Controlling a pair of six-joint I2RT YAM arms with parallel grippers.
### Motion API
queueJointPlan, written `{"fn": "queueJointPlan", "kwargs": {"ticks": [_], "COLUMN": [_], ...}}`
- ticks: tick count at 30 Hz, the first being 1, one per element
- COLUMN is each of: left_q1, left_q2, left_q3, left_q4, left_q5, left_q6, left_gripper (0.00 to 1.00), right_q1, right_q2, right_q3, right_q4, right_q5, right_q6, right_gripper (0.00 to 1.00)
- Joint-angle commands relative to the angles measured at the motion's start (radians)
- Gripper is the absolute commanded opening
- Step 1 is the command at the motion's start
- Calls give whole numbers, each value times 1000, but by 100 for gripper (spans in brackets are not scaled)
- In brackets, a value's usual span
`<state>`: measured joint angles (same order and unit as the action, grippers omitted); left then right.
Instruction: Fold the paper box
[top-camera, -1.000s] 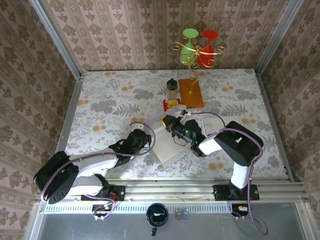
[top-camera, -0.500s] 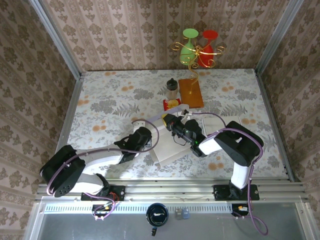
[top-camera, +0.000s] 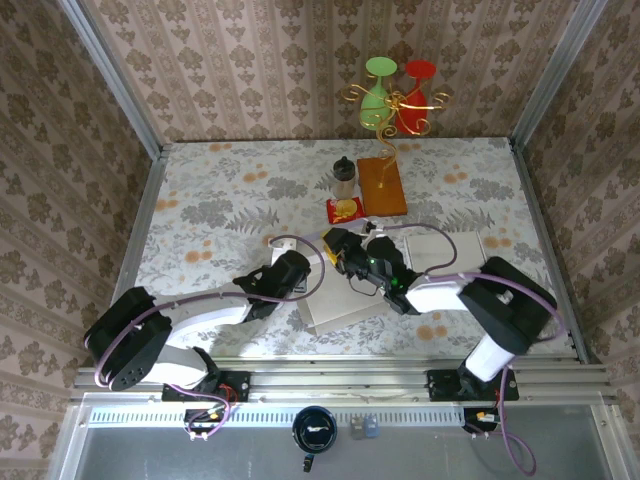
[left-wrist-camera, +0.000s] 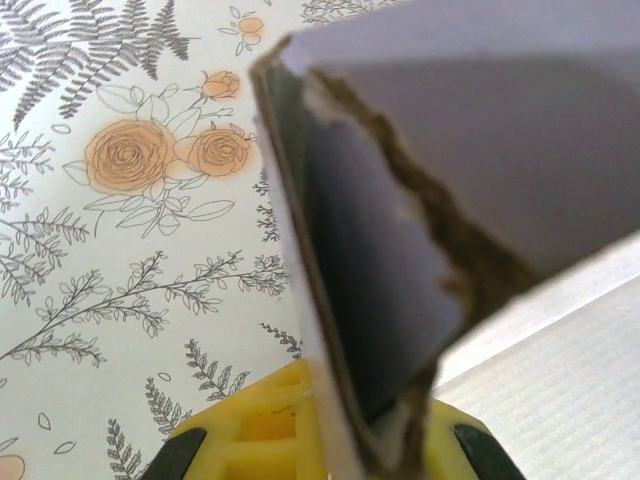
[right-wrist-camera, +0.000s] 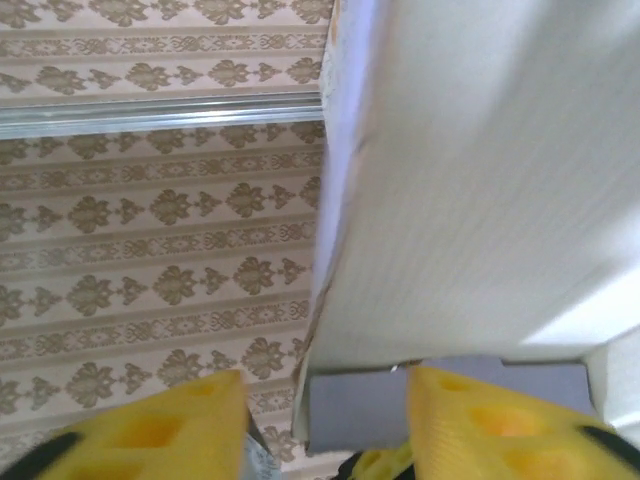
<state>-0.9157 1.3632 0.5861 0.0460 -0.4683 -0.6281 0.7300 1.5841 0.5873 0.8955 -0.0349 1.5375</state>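
Note:
The white paper box (top-camera: 345, 300) lies mostly flat on the flowered table, between the two arms. My left gripper (top-camera: 297, 268) sits at the box's left edge. In the left wrist view this gripper (left-wrist-camera: 362, 452) is shut on a raised flap of the paper box (left-wrist-camera: 400, 200), its torn brown edge showing, with the yellow fingers (left-wrist-camera: 250, 440) tight on both sides. My right gripper (top-camera: 340, 248) is at the box's far edge. In the right wrist view it (right-wrist-camera: 325, 430) stands open, with a white panel (right-wrist-camera: 470, 200) and a grey flap between its spread fingers (right-wrist-camera: 150, 430).
Behind the box stand a dark-lidded jar (top-camera: 344, 178), a red snack packet (top-camera: 345, 209) and a wooden base (top-camera: 383, 186) carrying a wire stand with a green glass and a red glass. A white sheet (top-camera: 445, 245) lies at the right. Patterned walls close in the table.
My left gripper has barely moved and is still at the box's left edge. The right arm's elbow has swung to the right, while its gripper stays at the box's far edge.

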Motion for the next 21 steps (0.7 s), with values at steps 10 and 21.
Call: {"fn": "queueJointPlan", "kwargs": {"ticks": [10, 21], "left_q1": [55, 166], "left_q2": [-83, -119], "left_q3": [4, -81], "left_q4": [1, 73], "left_q5": [123, 261], "left_q6": [253, 382], "left_gripper": [0, 0], "right_q1": [-162, -330], "right_q2": [-546, -876], "right_q3": [-25, -157], "right_q4": [-668, -945], "right_q5": [18, 102], "right_q6": [-217, -683], "right_gripper": [70, 53]}}
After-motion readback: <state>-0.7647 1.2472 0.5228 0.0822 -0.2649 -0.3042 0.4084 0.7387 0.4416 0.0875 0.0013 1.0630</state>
